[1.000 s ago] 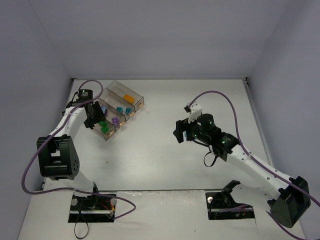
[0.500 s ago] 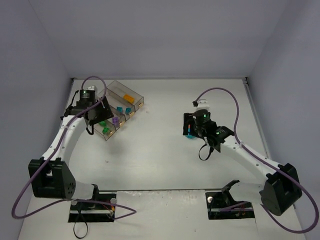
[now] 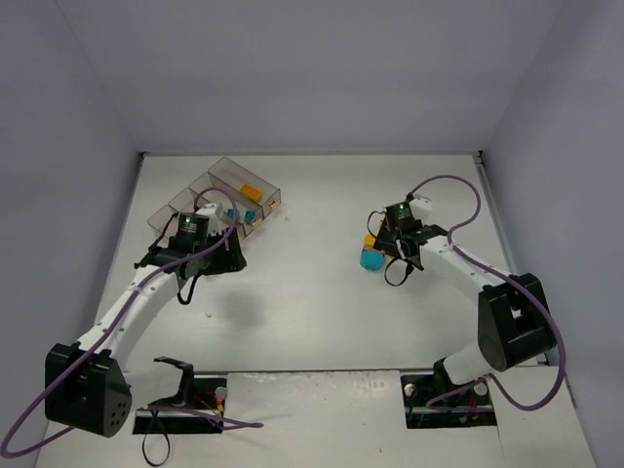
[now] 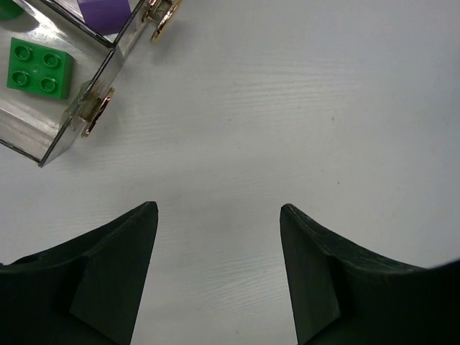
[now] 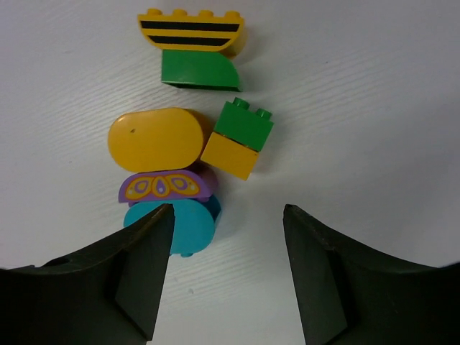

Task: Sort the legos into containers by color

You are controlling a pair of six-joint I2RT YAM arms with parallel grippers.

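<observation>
White table (image 3: 312, 312): left end effector (image 4: 217, 210) wide, withdrawn from containers (image 3: 226, 174); right end effector (image 5: 228, 210) wide, now over legos (image 5: 154, 140).

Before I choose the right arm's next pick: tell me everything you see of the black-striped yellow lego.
The striped yellow lego is glossy plastic with two black bands across its upward face, four studs along its far edge and two rounded corners. It lies on its side on the white table, its near edge touching a green sloped lego. The open right gripper is well short of it.
</observation>
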